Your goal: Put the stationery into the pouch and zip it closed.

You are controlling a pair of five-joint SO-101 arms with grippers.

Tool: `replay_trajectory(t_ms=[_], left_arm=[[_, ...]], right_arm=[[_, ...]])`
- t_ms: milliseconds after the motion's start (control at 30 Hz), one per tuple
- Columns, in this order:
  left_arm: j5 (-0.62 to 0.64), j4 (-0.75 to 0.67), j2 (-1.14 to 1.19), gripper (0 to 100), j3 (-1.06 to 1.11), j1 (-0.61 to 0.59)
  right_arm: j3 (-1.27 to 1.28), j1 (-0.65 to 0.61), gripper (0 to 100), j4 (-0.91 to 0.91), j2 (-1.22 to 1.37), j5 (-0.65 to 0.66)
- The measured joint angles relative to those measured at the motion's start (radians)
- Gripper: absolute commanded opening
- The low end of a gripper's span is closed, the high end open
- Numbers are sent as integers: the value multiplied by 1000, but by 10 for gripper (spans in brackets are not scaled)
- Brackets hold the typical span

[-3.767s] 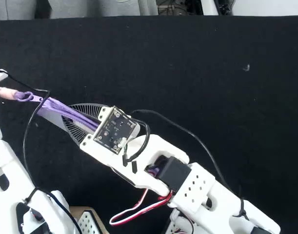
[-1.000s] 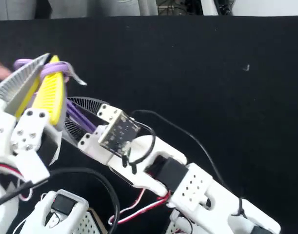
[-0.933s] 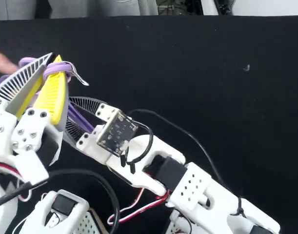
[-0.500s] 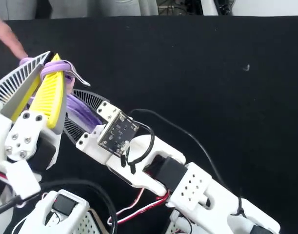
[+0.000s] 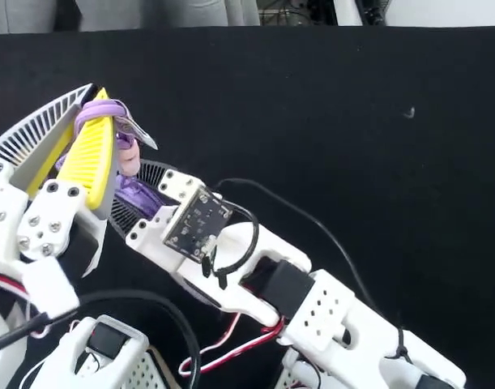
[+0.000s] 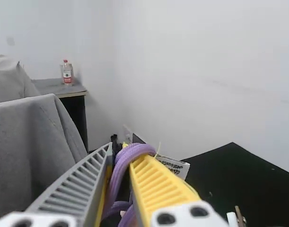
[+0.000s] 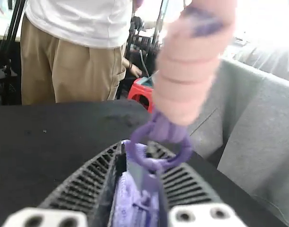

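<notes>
L arm stood raised at the near-left corner of the table [image 5: 352,97], wrist tipped up, its left gripper [image 5: 95,93] pointing away from the arms' bases. Its fingers, one grey [image 6: 83,179] and one yellow [image 6: 153,182], both ribbed hard plastic, were shut, w/ a loop of the pouch's purple cord strap wrapped over the yellow one. A small white tag [image 5: 138,131] stuck out beside the yellow finger, tilted.

R arm came in low from the near-right, stretched diagonally across the black cloth, white printed shell w/ a bare circuit board on top and black, red and white wires looped along it. Its right gripper [image 5: 130,190] sat just below the left one. Its dark, fan-ribbed fingers were closed narrow on the pouch body, soft purple fabric squeezed betw. them.

From the right wrist cam, a purple ring pull [image 7: 135,142] stood up at the pouch's end just past the fingertips. A pinkish, creased, rounded thing [image 7: 189,80] hung down into it; couldn't tell what it was. It showed from above too, just beside the yellow finger.

So the pouch was off the table, held betw. both grippers at the left side. Couldn't see inside it, or whether the zip was shut.
</notes>
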Motion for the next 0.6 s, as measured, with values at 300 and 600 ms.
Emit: replay_trajectory(t_ms=[300,600], left_arm=[[-20,0,2,29,2,0],[-57,0,-5,29,0,0]], right_arm=[[-20,-2,201,77,-5,8],[-86,-54,200,272,5,9]])
